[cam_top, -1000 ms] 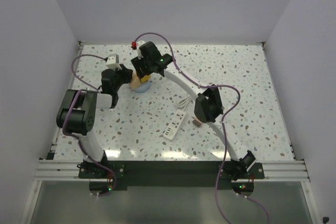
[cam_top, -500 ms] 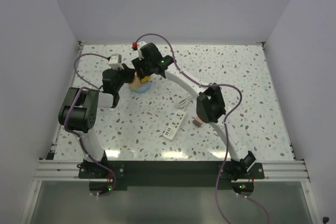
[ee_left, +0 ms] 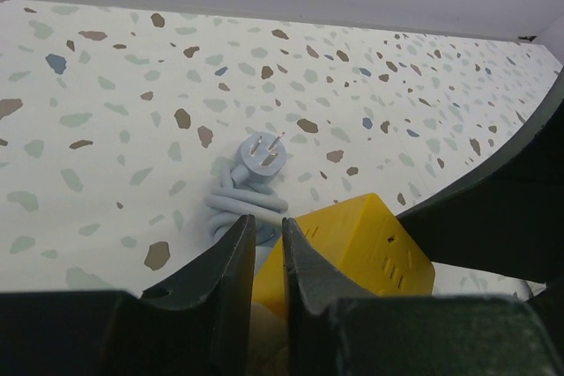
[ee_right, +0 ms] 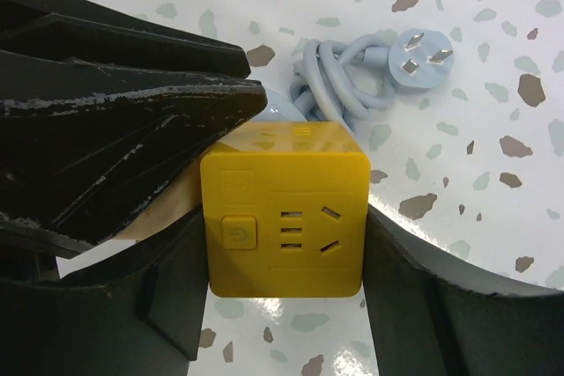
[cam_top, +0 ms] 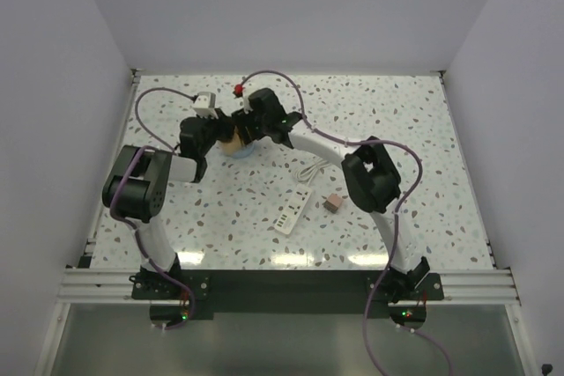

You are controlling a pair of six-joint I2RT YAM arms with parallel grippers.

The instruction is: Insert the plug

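Here our right gripper [ee_right: 284,244] clamps the yellow cube [ee_left: 370,244], likely steadying its socket face; our left gripper [ee_left: 269,228], pressed together, sits at its corner. The plug [cam_top: 332,203] lies near the cube, close to both.

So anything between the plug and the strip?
Nothing visible: the plug lies by the yellow cube, well away from the strip. The right gripper is at the back, shut on the yellow cube.
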